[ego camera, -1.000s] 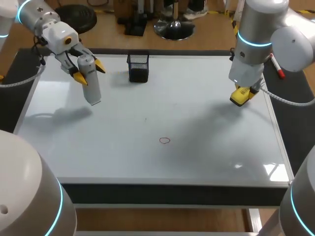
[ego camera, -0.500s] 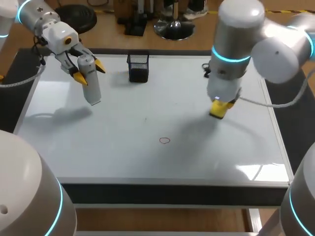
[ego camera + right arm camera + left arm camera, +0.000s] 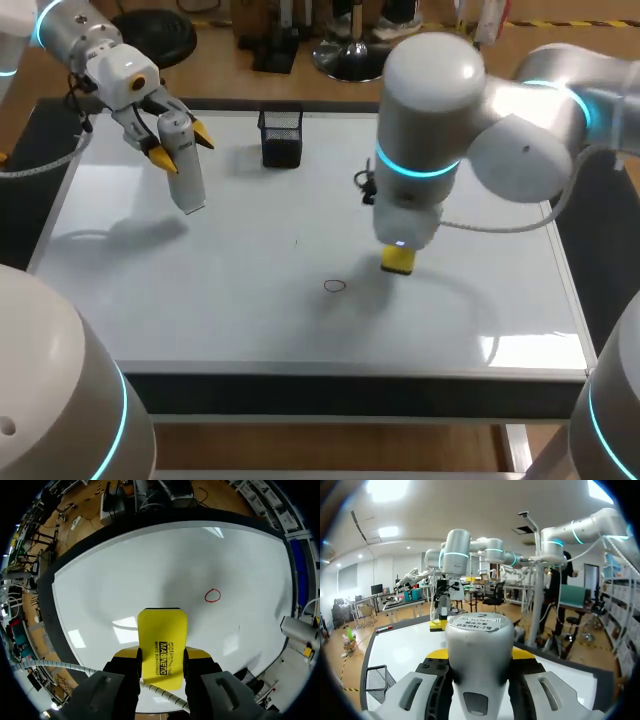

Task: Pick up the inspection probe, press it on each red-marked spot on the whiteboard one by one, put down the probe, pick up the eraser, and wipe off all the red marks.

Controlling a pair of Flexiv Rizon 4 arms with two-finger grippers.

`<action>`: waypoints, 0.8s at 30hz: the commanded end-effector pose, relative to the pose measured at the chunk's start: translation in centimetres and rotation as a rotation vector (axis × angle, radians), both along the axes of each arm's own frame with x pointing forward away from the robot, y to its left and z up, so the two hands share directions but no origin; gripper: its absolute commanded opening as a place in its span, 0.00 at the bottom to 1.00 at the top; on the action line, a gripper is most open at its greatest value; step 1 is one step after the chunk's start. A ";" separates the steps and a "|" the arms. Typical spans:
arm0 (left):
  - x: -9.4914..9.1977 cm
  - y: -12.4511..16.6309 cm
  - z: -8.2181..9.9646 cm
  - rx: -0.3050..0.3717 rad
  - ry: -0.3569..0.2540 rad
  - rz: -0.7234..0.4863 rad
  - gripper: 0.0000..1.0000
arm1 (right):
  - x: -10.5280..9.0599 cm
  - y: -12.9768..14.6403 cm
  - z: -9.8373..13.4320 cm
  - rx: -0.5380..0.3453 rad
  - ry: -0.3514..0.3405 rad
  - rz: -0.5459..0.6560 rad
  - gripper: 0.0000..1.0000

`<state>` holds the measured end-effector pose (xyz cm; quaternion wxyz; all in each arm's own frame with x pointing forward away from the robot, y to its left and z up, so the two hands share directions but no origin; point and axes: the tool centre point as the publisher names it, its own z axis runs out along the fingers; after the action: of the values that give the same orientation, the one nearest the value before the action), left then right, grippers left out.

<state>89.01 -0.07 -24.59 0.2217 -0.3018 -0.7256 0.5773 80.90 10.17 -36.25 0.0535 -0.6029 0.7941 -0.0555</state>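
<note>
Over mid-whiteboard [image 3: 250, 320], just right of the lone red mark [image 3: 334, 286], clamping the yellow eraser [image 3: 398, 260] in the right gripper [image 3: 161, 655]: wiping step in hand. At far left, gripping the inspection probe [image 3: 184, 170] in the left gripper [image 3: 176, 146], not yet put down. Next, likely: lower the eraser and sweep left across the mark.

I count one whiteboard [image 3: 200, 300] with one red mark [image 3: 335, 286] on it, one probe [image 3: 186, 170], one yellow eraser [image 3: 398, 260], one black mesh basket [image 3: 281, 138] and one marker [image 3: 383, 628].
</note>
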 end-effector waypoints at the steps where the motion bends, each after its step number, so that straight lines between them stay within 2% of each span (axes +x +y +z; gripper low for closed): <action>1: 0.1 0.1 0.1 0.001 0.001 -0.004 0.00 | -0.9 2.5 -0.4 -0.028 -0.010 0.029 0.00; 10: 0.1 0.1 0.1 0.001 0.001 -0.004 0.00 | -2.8 6.5 -1.9 -0.023 0.032 0.133 0.00; 24: 0.1 0.1 0.1 0.001 0.001 -0.004 0.00 | -4.0 11.1 -4.5 0.013 0.091 0.233 0.00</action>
<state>89.01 -0.06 -24.60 0.2218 -0.3018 -0.7256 0.5773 76.41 20.15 -39.90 0.0355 -0.6914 0.7215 -0.0131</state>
